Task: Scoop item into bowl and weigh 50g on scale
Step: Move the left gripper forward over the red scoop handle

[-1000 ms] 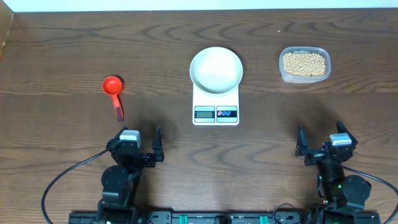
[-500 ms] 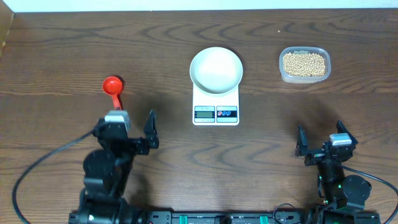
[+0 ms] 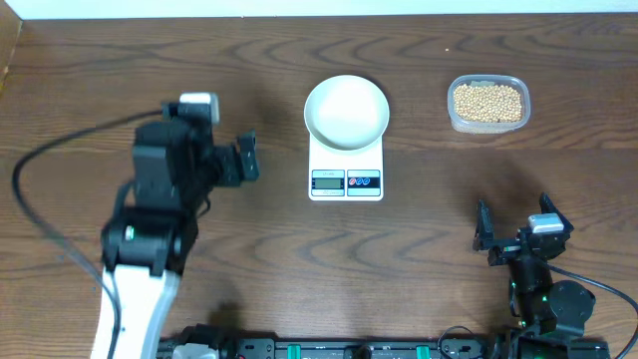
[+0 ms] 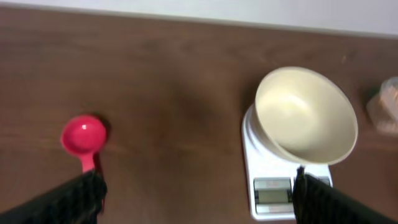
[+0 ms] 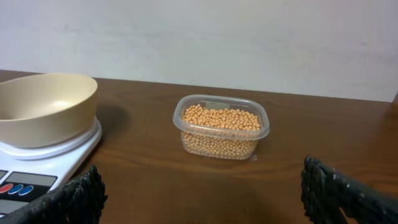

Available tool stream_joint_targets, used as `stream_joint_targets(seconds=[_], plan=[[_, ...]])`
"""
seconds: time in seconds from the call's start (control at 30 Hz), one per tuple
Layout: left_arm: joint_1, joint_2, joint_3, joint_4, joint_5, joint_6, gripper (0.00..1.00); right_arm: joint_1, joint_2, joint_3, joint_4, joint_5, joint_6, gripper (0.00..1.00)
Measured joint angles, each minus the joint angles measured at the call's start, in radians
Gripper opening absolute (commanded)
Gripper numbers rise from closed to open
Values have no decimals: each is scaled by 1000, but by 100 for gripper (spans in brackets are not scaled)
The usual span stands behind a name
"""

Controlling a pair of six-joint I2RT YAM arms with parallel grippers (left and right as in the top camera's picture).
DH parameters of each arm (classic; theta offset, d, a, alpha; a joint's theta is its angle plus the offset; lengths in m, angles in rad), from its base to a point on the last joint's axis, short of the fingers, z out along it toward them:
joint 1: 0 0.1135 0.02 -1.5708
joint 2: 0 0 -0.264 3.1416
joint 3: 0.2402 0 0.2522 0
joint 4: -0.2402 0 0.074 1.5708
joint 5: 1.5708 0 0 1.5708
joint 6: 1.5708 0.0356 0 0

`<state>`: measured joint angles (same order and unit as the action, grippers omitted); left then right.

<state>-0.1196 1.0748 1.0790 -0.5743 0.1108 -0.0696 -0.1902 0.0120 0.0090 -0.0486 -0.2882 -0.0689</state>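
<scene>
The white bowl [image 3: 346,110] sits empty on the white scale [image 3: 346,178] at the table's middle. Both also show in the left wrist view, bowl [image 4: 305,115] and scale [image 4: 273,194], and in the right wrist view, bowl [image 5: 43,106] and scale [image 5: 37,169]. The tan beans [image 3: 487,102] fill a clear tub at the far right and show in the right wrist view [image 5: 221,119]. My left gripper [image 3: 199,150] is raised and open, empty [image 4: 198,186], left of the scale. My right gripper [image 3: 518,234] rests open and empty at the near right [image 5: 202,199].
A red scoop [image 4: 83,135] lies on the table left of the scale, just beyond my left finger; the left arm hides it in the overhead view. The clear plastic tub [image 5: 221,148] holds the beans. A black cable [image 3: 40,170] loops at the left.
My left arm has lifted and reached away from its base toward the far left, now covering the red scoop in the overhead view. The right arm has not moved.
</scene>
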Motion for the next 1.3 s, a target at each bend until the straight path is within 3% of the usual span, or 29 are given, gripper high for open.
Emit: stream_joint_targets(seconds=[0.27,0.37,0.57,0.87,1.3], plan=[[0,308,314,-286,44,15,98,0,0,0,0,0,0,99],[0,368,381,-323,48,19,98,0,0,0,0,0,0,99],[0,382,394,-338,49,60,98,0,0,0,0,0,0,99],[6,382,397,-388,49,-4,98,0,0,0,0,0,0,99],[191,479,397,-391,48,-92,98,0,0,0,0,0,0,99]])
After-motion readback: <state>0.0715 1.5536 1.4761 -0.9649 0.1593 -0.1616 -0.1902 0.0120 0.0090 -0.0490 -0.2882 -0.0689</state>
